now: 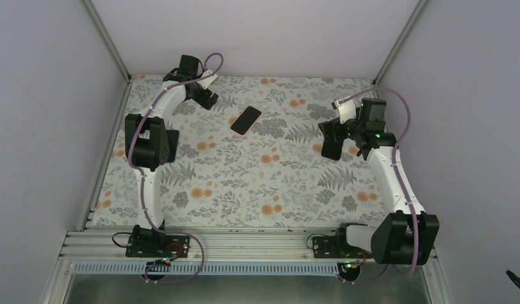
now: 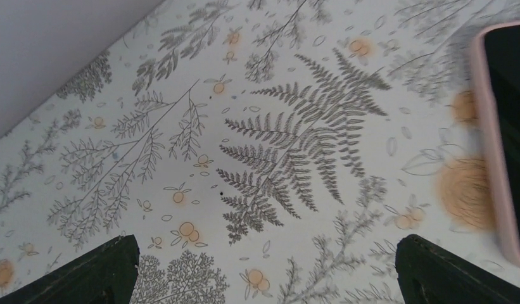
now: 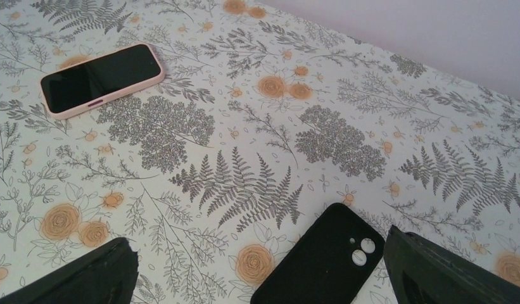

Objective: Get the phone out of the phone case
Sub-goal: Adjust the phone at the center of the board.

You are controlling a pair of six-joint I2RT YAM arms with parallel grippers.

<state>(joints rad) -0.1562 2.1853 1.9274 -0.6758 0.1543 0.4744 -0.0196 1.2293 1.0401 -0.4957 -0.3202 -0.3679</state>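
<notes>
Fern-printed cloth (image 1: 244,183) is covering the table, leaving wide open room. The left gripper (image 2: 270,278) and right gripper (image 3: 263,278) are hovering, fingers spread. The glossy phone (image 1: 246,120) is sitting inside the soft pink phone case (image 2: 493,158), far-centre. A matte black handset (image 3: 320,259) is lying beneath the right gripper.

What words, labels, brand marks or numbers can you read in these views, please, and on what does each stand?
No text can be read anywhere.
phone: dark blank screen, nothing written.
phone case: plain pink rim, no mark.
black phone, back up: two camera lenses, no logo showing.
tablecloth: ferns and orange flowers only.
</notes>
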